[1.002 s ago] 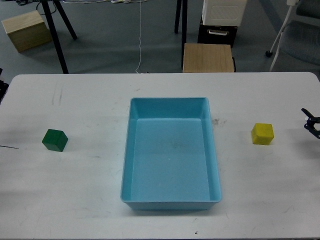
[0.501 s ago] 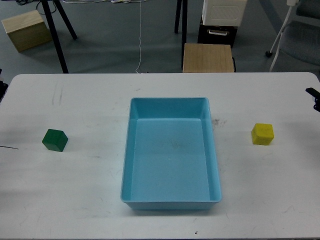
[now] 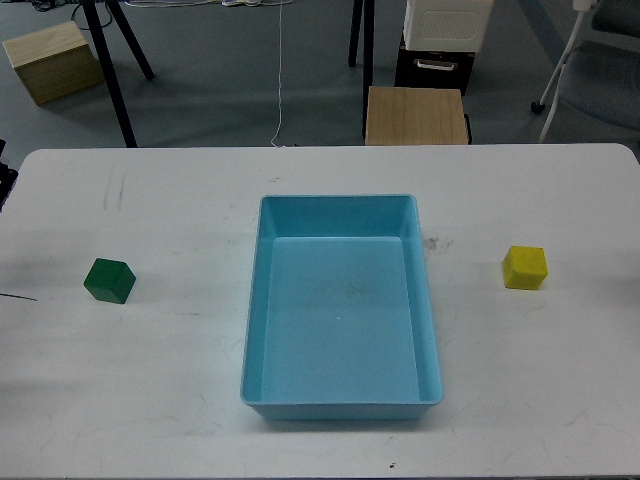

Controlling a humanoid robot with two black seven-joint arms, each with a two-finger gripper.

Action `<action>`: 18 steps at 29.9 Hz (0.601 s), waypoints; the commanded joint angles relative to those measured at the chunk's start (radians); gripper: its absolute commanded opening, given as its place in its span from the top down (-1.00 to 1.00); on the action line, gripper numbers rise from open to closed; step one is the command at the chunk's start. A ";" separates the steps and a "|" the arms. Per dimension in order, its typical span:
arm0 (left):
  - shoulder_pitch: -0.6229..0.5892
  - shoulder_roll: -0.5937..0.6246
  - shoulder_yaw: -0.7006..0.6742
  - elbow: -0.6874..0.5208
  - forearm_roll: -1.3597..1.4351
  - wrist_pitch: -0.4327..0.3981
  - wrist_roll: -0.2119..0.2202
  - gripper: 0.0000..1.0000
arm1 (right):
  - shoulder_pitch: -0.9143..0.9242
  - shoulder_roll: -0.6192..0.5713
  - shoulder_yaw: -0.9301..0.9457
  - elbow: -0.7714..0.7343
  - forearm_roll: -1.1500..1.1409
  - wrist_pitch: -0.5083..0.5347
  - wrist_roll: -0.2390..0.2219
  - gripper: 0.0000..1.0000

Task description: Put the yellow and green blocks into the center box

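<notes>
A green block [image 3: 109, 280] sits on the white table [image 3: 150, 380] at the left. A yellow block [image 3: 525, 267] sits on the table at the right. The light blue center box [image 3: 412, 300] stands between them with nothing in it. A small dark sliver at the left edge [image 3: 4, 183] may be part of my left arm; its fingers cannot be told apart. My right gripper is out of view. Nothing touches either block.
Beyond the table's far edge are a wooden stool [image 3: 416, 115], a black and white unit [image 3: 445, 40], a wooden box [image 3: 52, 60] on the floor, black stand legs [image 3: 115, 70] and a chair [image 3: 600, 70] at the far right.
My right gripper, seen at the right edge next to the yellow block, rose along that edge and has left the view. Blocks and box have not moved.
</notes>
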 commanded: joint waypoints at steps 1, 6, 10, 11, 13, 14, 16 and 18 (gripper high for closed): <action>0.001 0.001 0.000 -0.003 0.001 0.004 -0.001 -1.00 | 0.003 -0.003 -0.013 0.040 -0.084 -0.018 -0.001 -0.97; 0.005 0.003 0.000 -0.003 0.001 0.004 -0.002 -1.00 | 0.007 0.026 -0.071 0.077 -0.156 -0.090 -0.001 -0.97; 0.004 -0.003 0.002 -0.003 0.002 0.019 -0.002 -1.00 | 0.012 0.066 -0.134 0.082 -0.230 -0.113 -0.001 -0.97; 0.004 -0.003 0.000 -0.003 0.002 0.028 -0.004 -1.00 | 0.015 0.080 -0.142 0.080 -0.251 -0.118 -0.001 -0.97; 0.002 -0.003 0.002 -0.004 0.002 0.036 -0.002 -1.00 | 0.021 0.095 -0.160 0.082 -0.286 -0.118 0.000 -0.97; 0.001 -0.003 0.002 -0.004 0.002 0.036 -0.002 -1.00 | 0.023 0.097 -0.177 0.083 -0.303 -0.115 0.002 -0.97; 0.002 -0.003 0.002 -0.004 0.002 0.036 -0.002 -1.00 | 0.024 0.097 -0.229 0.085 -0.364 -0.107 0.006 -0.97; 0.002 -0.005 0.002 -0.004 0.002 0.038 -0.002 -1.00 | 0.026 0.103 -0.280 0.086 -0.424 -0.109 0.015 -0.98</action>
